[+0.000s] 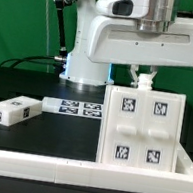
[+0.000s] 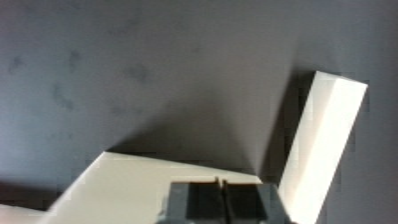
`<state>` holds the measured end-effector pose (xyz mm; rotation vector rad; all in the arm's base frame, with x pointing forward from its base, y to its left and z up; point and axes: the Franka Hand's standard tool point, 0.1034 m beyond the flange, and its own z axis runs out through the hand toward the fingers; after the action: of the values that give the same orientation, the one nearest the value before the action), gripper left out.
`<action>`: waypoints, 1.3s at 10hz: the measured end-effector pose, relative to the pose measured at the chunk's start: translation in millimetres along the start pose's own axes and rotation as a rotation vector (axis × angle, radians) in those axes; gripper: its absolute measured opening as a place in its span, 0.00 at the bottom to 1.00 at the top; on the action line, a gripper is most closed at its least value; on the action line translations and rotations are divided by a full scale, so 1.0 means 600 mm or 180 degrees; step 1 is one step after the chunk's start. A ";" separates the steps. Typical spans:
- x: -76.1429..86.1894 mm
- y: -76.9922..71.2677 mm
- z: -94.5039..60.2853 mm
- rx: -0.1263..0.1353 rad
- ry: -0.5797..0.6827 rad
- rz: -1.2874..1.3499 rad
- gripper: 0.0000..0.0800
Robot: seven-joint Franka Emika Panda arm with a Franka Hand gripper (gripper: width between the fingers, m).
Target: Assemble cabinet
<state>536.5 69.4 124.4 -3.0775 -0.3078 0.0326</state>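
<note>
The white cabinet body [image 1: 140, 127] stands at the exterior view's right, its front showing four black-and-white tags. My gripper [image 1: 140, 83] is right at the body's top back edge, fingers together and holding nothing. In the wrist view the gripper [image 2: 217, 190] shows two dark fingers pressed together over a flat white surface [image 2: 151, 185], with a white panel edge [image 2: 324, 130] rising beside them. A loose long white piece [image 1: 11, 112] with tags lies on the dark table at the exterior view's left. I cannot tell whether my fingertips touch the body.
The marker board [image 1: 80, 107] lies flat behind the loose piece, in front of the white robot base [image 1: 84, 67]. A low white wall [image 1: 73, 168] runs along the table's front edge and up the right side.
</note>
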 end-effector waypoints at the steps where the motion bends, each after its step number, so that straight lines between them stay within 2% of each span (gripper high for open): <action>1: 0.000 0.000 0.000 0.0000 -0.0001 0.0000 0.00; 2: 0.000 0.000 -0.002 0.0004 -0.0025 0.0000 0.00; 3: 0.013 0.000 -0.017 0.0009 -0.0040 0.0003 0.00; 5: 0.015 0.000 -0.017 0.0009 -0.0034 -0.0001 0.00; 7: 0.015 0.000 -0.017 0.0009 -0.0034 -0.0001 0.35; 8: 0.008 0.008 -0.015 0.0007 -0.0045 0.0010 0.54; 9: -0.018 0.036 -0.008 -0.0010 -0.0103 0.0109 0.54; 11: -0.060 0.091 -0.002 -0.0057 -0.0101 0.0222 0.89; 12: -0.081 0.120 0.002 -0.0085 -0.0057 0.0183 0.89; 13: -0.108 0.160 0.011 -0.0121 -0.0021 0.0159 0.98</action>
<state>491.5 -37.3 114.1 -3.1230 -0.2347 0.0391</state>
